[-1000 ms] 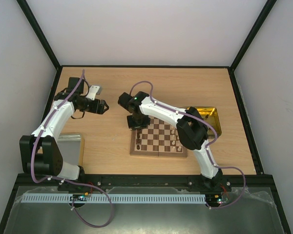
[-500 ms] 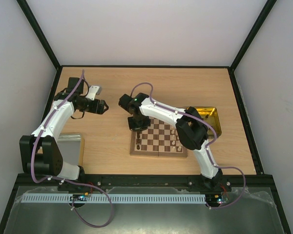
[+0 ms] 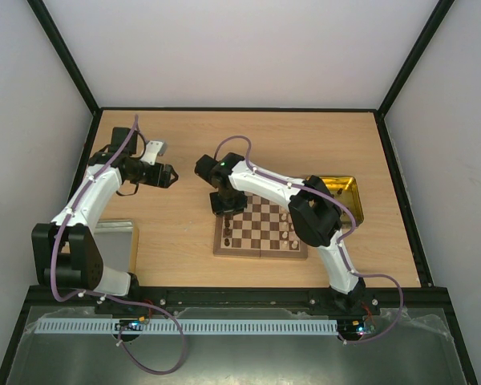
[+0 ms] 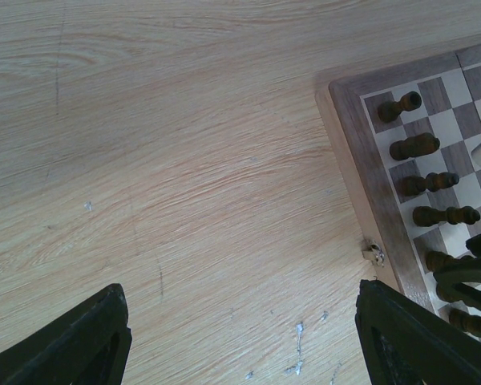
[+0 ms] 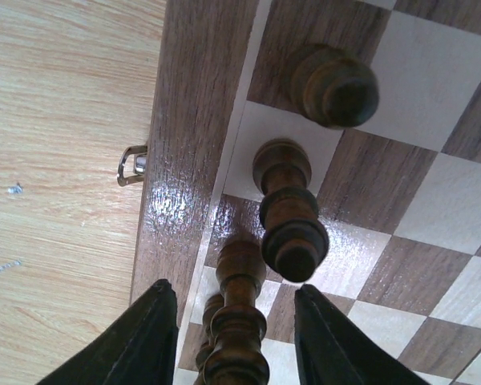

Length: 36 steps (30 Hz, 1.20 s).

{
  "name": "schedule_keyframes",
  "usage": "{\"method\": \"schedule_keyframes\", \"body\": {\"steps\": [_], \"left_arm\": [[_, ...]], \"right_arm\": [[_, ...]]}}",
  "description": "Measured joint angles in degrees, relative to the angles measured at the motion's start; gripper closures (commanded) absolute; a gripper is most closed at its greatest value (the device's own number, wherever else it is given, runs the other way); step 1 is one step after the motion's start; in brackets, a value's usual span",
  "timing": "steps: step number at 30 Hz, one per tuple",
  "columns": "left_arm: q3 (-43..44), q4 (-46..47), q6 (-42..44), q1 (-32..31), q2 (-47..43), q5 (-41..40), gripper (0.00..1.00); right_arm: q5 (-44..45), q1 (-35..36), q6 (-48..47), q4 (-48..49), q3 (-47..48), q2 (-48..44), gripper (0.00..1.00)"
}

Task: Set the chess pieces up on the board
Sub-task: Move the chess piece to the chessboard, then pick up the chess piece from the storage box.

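While straddling an upright dark chess piece at bottom centre, parted clear of it at right fingers, no grip; wide, empty at left fingers, over desk beside board.

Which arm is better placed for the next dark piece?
Right. The right gripper hangs over the board's edge row of dark pieces, fingers straddling one. The left gripper hovers open above the table beside the board.

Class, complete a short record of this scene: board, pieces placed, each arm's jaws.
Board: square wooden chessboard, dark brown and cream squares, on pale wooden table.
Placed pieces: dark brown wooden chessmen standing along the board's left edge.
Left jaws: open, above bare table beside the board.
Right jaws: open around one dark chessman, not touching it.
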Motion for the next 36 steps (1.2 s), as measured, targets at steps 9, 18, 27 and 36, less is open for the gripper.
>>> {"method": "schedule_keyframes", "body": {"steps": [9, 18, 27, 36], "left_arm": [[0.0, 0.0, 0.0, 0.0, -0.2, 0.0, 0.23], [0.0, -0.4, 0.2, 0.0, -0.2, 0.0, 0.23], [5.8, -5.9, 3.3, 0.0, -0.2, -0.5, 0.22], [10.5, -14.7, 7.2, 0.1, -1.2, -6.1, 0.22]], "right_arm": [[0.4, 0.0, -0.1, -0.5, 0.8, 0.0, 0.37], [1.3, -0.5, -0.3, -4.4, 4.3, -1.2, 0.36], [1.6, -6.4, -1.0, -6.8, 3.7, -18.2, 0.37], [3.8, -12.8, -1.7, -0.8, -8.7, -25.3, 0.38]]}}
